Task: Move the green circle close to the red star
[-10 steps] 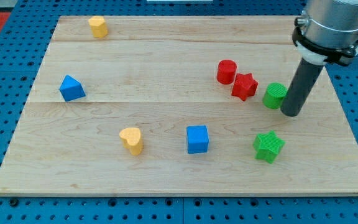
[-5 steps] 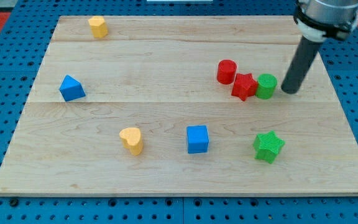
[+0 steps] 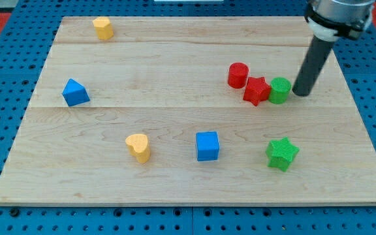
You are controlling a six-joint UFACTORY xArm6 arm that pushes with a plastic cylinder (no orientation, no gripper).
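The green circle (image 3: pixel 280 90) sits on the wooden board, touching the right side of the red star (image 3: pixel 256 90). A red circle (image 3: pixel 238 75) stands just to the upper left of the red star. My tip (image 3: pixel 301 92) is right beside the green circle, on its right, very close to it or touching it.
A green star (image 3: pixel 282 154) lies toward the view's bottom right. A blue square (image 3: pixel 207 145) and a yellow heart (image 3: pixel 138 147) sit low on the board. A blue triangle (image 3: pixel 75 93) is at the left, a yellow block (image 3: pixel 102 28) at the top left.
My tip pushed the green circle left until it touched the red star, moving up and left. In the last half second the blocks stayed still and the tip shifted slightly left.
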